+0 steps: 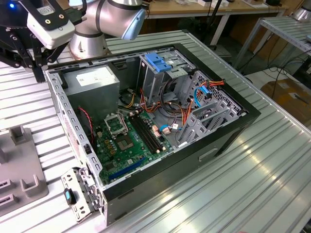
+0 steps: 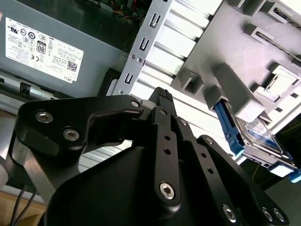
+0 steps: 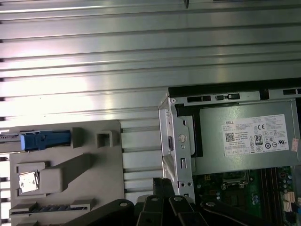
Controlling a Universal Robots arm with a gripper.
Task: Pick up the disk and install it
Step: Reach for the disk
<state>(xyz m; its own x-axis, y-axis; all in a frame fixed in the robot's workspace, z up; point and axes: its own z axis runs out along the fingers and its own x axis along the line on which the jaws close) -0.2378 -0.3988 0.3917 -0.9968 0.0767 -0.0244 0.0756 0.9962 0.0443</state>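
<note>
The disk (image 2: pixel 257 134) rests in a grey holder tray (image 2: pixel 235 56), its labelled face showing and a blue rail (image 2: pixel 229 126) along its side. In the first wrist view the disk's blue rail (image 3: pixel 43 140) lies at the far edge of that tray (image 3: pixel 66 174). My gripper (image 2: pixel 162 96) hangs in the air above the ribbed table, between the tray and the corner of the open computer case (image 1: pixel 160 121). It is well apart from the disk. Its black fingers (image 3: pixel 162 184) are together with nothing between them. In the exterior view the gripper (image 1: pixel 38 75) is at the upper left.
Inside the case, a grey power-supply box (image 1: pixel 92 80) sits near my gripper and a blue latch (image 1: pixel 158 60) tops the metal drive cage. A removed metal bracket (image 1: pixel 80 194) leans at the case's front corner. The ribbed table (image 1: pixel 252 184) stretches to the exterior view's right.
</note>
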